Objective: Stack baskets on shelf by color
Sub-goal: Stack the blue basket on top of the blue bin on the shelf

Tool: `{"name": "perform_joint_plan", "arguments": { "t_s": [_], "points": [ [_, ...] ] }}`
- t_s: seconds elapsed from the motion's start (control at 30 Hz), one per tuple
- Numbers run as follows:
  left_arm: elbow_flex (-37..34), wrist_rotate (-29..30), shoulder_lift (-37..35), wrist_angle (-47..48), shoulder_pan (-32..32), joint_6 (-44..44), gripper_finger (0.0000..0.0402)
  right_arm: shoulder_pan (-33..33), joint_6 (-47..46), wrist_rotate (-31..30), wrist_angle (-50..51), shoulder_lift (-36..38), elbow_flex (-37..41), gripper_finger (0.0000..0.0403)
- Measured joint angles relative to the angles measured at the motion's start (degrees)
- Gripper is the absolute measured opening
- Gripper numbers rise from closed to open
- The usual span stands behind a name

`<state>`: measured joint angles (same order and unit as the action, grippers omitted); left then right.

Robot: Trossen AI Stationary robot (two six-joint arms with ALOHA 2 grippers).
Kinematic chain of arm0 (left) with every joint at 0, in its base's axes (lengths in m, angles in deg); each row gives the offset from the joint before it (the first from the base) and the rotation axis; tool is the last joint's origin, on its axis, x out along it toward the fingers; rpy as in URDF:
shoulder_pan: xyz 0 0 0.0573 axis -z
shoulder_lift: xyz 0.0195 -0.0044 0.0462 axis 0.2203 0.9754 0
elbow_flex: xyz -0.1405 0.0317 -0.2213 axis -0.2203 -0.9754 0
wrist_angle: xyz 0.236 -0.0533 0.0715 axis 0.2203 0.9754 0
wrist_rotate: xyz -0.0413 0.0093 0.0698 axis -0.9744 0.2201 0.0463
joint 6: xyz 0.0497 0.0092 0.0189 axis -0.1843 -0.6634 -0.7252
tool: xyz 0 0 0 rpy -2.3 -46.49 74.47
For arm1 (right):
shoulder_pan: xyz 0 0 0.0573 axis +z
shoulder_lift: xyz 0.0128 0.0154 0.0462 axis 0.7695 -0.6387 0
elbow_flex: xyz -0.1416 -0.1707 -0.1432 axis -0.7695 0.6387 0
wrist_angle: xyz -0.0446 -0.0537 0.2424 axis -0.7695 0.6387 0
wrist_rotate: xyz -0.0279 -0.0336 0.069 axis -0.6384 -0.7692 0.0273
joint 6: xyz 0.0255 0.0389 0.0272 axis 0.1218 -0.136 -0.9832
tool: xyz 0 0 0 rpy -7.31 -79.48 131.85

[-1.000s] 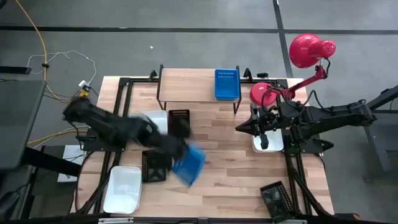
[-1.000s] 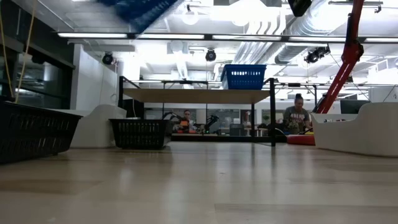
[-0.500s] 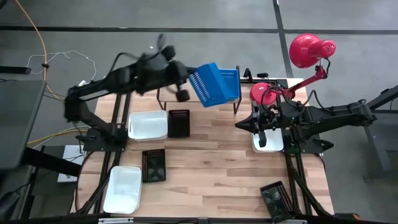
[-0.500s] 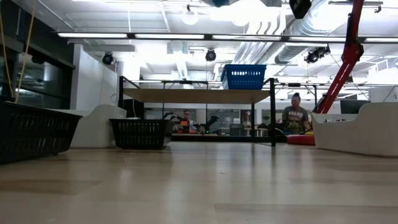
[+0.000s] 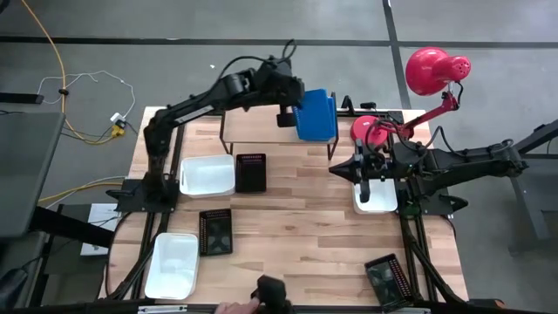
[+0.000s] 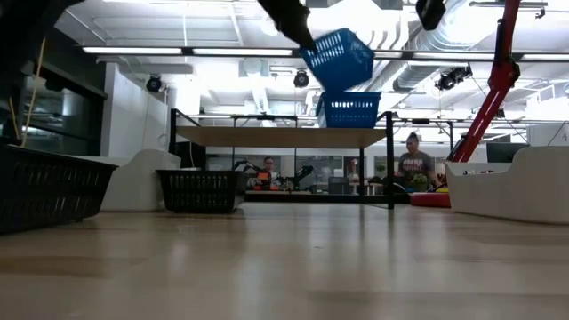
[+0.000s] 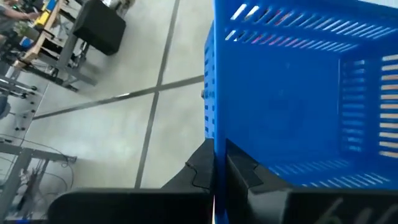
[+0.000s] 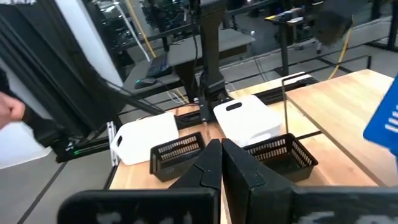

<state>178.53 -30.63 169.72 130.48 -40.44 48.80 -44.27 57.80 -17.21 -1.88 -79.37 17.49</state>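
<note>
High view showed progress at an early stage: left gripper (image 5: pixel 290 112) clamped on the wall of a tilted blue basket (image 5: pixel 316 112), held just above another blue basket (image 6: pixel 348 109) already on the shelf (image 5: pixel 261 109), not yet nested. Away from those fingers, still left on the table: 2 white baskets (image 5: pixel 207 174) (image 5: pixel 172 264) and 3 black baskets (image 5: pixel 251 172) (image 5: pixel 215 231) (image 5: pixel 384 277). Right gripper (image 5: pixel 364 186) hung pinched closed and empty over a 3rd white basket (image 5: pixel 380 201), waiting.
</note>
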Motion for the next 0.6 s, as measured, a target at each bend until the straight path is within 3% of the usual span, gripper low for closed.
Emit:
{"name": "perform_joint_plan", "arguments": {
  "t_s": [0.43,0.6],
  "points": [
    [0.1,-2.1,2.0,-2.8,-0.8,-6.1,0.0001,0.0,-0.2,-0.3,0.4,0.0,0.0,0.0000],
    [0.1,-1.9,2.0,-3.0,-0.8,-6.1,0.0021,0.0,-0.2,-0.4,0.4,0.0,0.0,0.0000]
  ]
}}
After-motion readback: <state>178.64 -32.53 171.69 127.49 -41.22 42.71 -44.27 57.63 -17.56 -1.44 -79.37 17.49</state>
